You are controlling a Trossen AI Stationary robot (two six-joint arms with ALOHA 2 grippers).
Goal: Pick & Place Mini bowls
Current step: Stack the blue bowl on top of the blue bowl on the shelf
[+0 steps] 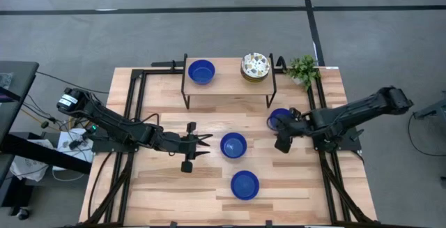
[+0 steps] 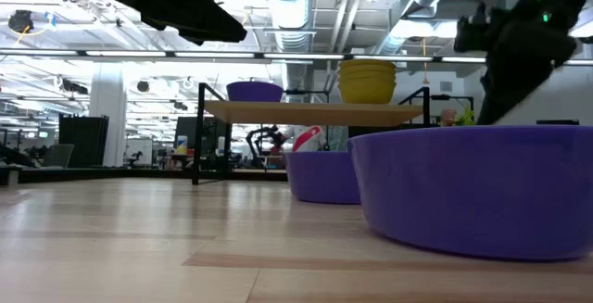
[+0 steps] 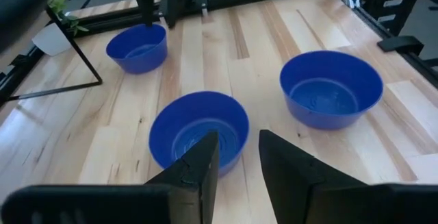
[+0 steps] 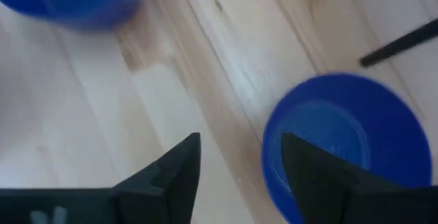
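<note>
Three blue mini bowls stand on the table: one in the middle [image 1: 233, 145], one nearer the front [image 1: 244, 185], and one at the right [image 1: 279, 118]. A further blue bowl [image 1: 201, 71] and a stack of patterned bowls [image 1: 255, 67] rest on a small shelf at the back. My left gripper [image 1: 208, 144] is open, just left of the middle bowl [image 3: 198, 131], pointing at it. My right gripper [image 1: 282, 144] is open and points steeply down beside the right bowl [image 4: 342, 142]. Bare wood shows between its fingers. My right gripper has one finger [image 4: 308, 176] in front of the near rim [image 4: 274, 155] of the right blue bowl. I cannot tell whether it touches the rim. The bowl stands upright on the table.
The shelf [image 1: 230, 81] has a wooden top on black legs along the far edge. A small green plant [image 1: 303, 70] stands at its right end. Black frame rails run down both table sides. Bare wood lies at the front left.
</note>
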